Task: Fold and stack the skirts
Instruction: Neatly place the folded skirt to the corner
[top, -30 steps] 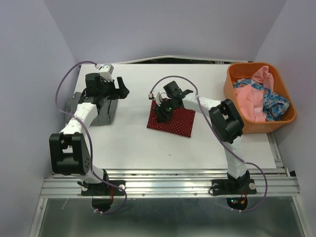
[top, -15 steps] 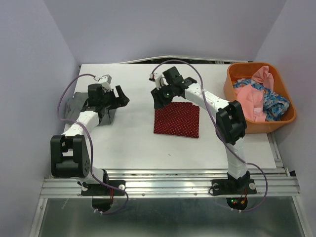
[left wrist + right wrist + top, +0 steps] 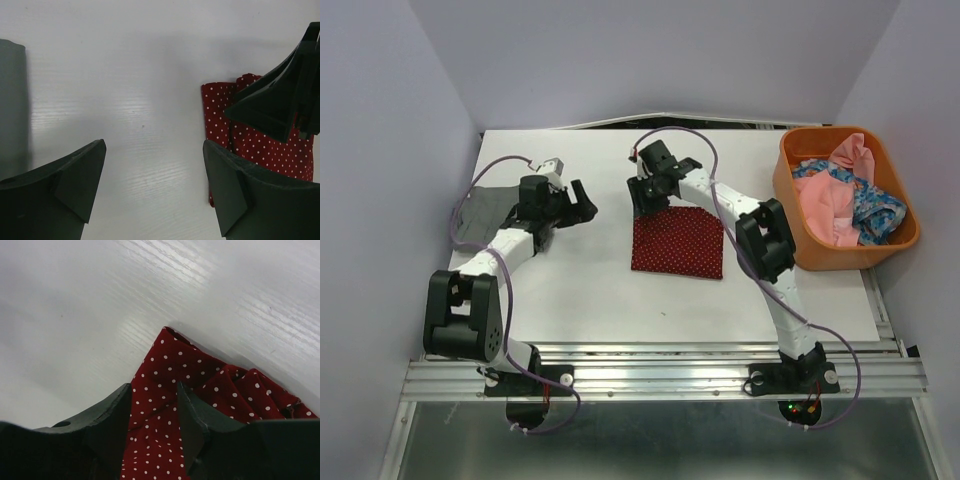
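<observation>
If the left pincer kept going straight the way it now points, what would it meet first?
Probably the red dotted skirt, near its left edge, with the right pincer at the skirt's far edge. Bare table lies between; the exact depth is unclear.

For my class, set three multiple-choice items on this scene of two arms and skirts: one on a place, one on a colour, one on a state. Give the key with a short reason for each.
1. Where does the grey skirt lie?
A. in the orange bin
B. at the table's left edge
C. on top of the red skirt

2. What colour is the bin that holds the blue flowered skirt?
A. orange
B. green
C. white

3. In what state is the left gripper?
A. shut on the grey skirt
B. shut on nothing
C. open, holding nothing

Key:
1 B, the top view shows it flat on the table's left side, beside the left arm.
2 A, its wall is plainly orange in the top view.
3 C, the left wrist view shows bare table between the spread fingers, while the right gripper is part open over the red dotted skirt.
</observation>
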### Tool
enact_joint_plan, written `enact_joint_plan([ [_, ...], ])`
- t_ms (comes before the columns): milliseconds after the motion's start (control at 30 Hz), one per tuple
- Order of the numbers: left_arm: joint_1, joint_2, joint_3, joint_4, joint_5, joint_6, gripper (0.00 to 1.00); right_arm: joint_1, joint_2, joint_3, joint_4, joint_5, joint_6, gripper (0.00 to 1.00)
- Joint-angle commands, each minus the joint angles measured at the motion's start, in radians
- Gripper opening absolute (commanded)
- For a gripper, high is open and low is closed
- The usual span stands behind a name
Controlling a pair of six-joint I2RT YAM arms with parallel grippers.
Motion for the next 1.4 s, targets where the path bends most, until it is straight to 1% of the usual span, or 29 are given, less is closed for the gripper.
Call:
enact_joint_plan([
  [0,-0.056,0.013,-0.027,0.044,-0.054,-0.02,0.9,0.019,-0.009,0.013,-0.004,0.089,0.056,0.47],
  [133,-0.092,0.021,-0.041,0.05,-0.08,-0.023,0.9,0.03,-0.004,0.005,0.002,0.101,0.065,0.47],
  [300,-0.096,0.044,-0.039,0.03,-0.091,-0.033,0.9,0.057,-0.001,0.008,0.007,0.12,0.068,0.47],
  [433,-0.096,0.062,-0.036,0.022,-0.066,-0.046,0.9,0.067,0.023,0.019,0.002,0.16,0.064,0.46],
  [533,-0.097,0.071,-0.03,0.011,-0.045,-0.051,0.9,0.076,0.054,0.03,-0.015,0.193,0.062,0.43],
  [567,-0.097,0.079,-0.028,0.008,-0.031,-0.051,0.9,0.076,0.059,0.028,-0.015,0.198,0.061,0.41],
  [633,-0.1,0.085,-0.028,0.001,-0.016,-0.051,0.9,0.076,0.065,0.027,-0.015,0.194,0.061,0.4],
  [700,-0.103,0.094,-0.033,0.001,0.023,-0.059,0.91,0.076,0.073,0.028,-0.015,0.181,0.059,0.37],
  [733,-0.106,0.104,-0.034,0.004,0.064,-0.059,0.91,0.076,0.083,0.039,-0.015,0.177,0.061,0.34],
  [800,-0.109,0.119,-0.031,0.011,0.119,-0.053,0.92,0.076,0.093,0.051,-0.021,0.163,0.059,0.25],
  [833,-0.111,0.13,-0.028,0.013,0.147,-0.052,0.93,0.076,0.097,0.056,-0.023,0.16,0.061,0.19],
  [867,-0.114,0.15,-0.027,0.014,0.196,-0.06,0.95,0.076,0.093,0.059,-0.024,0.154,0.061,0.1],
  [900,-0.113,0.159,-0.028,0.033,0.228,-0.062,0.95,0.076,0.088,0.062,-0.021,0.134,0.062,0.07],
  [933,-0.114,0.176,-0.031,0.044,0.289,-0.062,0.95,0.076,0.082,0.062,-0.018,0.122,0.062,0.04],
  [967,-0.114,0.183,-0.042,0.073,0.311,-0.077,0.95,0.076,0.065,0.059,-0.01,0.096,0.064,0.01],
  [1067,-0.117,0.217,-0.059,0.129,0.372,-0.108,0.95,0.076,0.036,0.057,0.002,0.057,0.064,0.01],
  [1233,-0.128,0.297,-0.042,0.211,0.4,-0.167,0.94,0.065,-0.022,0.039,0.016,0.033,0.073,0.0],
  [1367,-0.139,0.337,-0.038,0.287,0.429,-0.216,0.95,0.056,-0.039,0.037,0.016,0.026,0.096,0.0],
])
